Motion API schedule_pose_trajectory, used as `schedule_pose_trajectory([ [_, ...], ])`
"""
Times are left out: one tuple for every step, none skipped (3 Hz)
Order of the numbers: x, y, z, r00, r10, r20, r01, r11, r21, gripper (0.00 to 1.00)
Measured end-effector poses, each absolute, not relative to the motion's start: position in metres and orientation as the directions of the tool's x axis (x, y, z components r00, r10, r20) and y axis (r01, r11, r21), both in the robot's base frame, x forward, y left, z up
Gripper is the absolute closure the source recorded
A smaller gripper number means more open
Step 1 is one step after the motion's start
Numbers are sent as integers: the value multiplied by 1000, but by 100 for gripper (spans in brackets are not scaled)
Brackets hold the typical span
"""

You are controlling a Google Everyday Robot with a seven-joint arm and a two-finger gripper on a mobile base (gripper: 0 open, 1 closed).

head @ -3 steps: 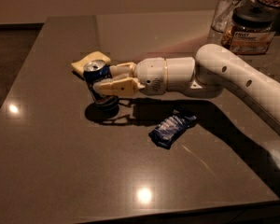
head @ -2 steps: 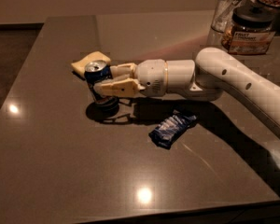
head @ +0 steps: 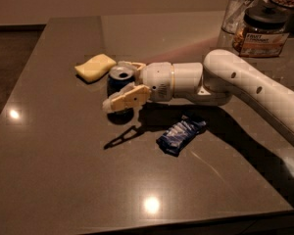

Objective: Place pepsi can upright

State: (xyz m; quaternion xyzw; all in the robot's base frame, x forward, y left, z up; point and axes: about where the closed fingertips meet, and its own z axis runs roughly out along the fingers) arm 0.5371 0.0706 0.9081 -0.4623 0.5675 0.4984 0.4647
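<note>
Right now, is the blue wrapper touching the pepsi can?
Apart. The camera view shows bare table between wrapper and pepsi can; the gripper is at the can.

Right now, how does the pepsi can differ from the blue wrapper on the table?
The pepsi can stands upright; the blue wrapper lies flat. The can is round and smooth; the wrapper is crumpled. The tool is open around the can; the wrapper lies free, untouched. Both are blue.

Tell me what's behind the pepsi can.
A yellow sponge lies just behind the pepsi can to the left, and one of the gripper's fingers runs behind its right side. The other finger crosses its front, hiding the can's middle.
</note>
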Motion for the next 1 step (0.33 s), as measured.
schedule_pose_trajectory([
  [537,71,908,-141,-62,-988,-988,76,136,0],
])
